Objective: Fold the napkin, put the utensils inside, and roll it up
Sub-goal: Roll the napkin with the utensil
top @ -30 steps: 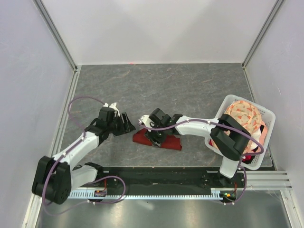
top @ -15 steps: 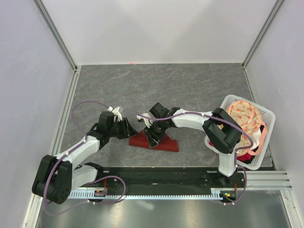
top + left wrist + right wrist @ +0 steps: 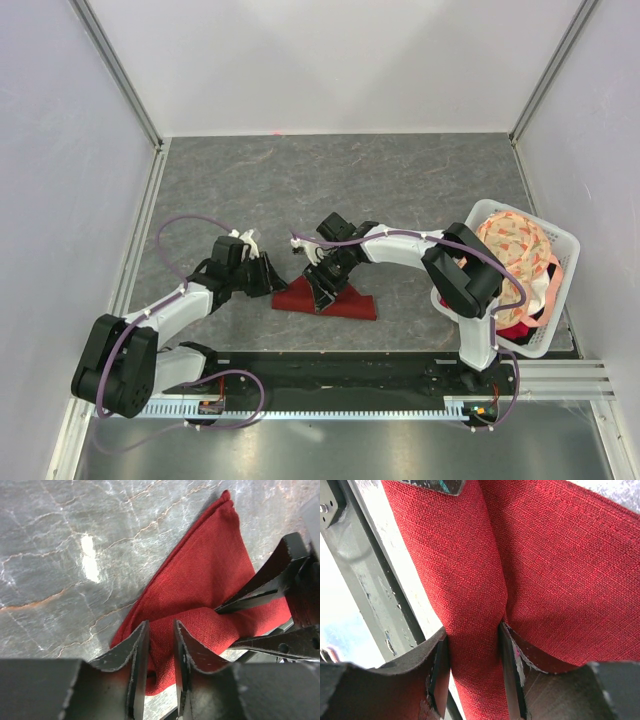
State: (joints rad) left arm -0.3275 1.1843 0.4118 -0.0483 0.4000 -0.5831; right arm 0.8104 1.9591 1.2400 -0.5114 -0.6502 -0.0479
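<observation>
The napkin lies on the worktop as a folded, partly rolled bundle, directly under the right gripper and just ahead of the left gripper. The right gripper is clamped on a rolled ridge of the cloth, with one finger pressed against each side of the roll, and has kept this hold over the last second. The left gripper has changed. It was standing wide and clear of the bundle's left end, and has since advanced to that end while narrowing its jaws to a slim gap. Cloth shows within the gap, but it cannot be told whether the fingers already pinch it or only straddle it. The spoon is not visible in any view, so it is probably enclosed in the roll. The change suggests that the task is in its rolling stage and that the left gripper is taking a second hold at the left end. With the middle and left end held, the roll can be tightened without the free end unwinding.
</observation>
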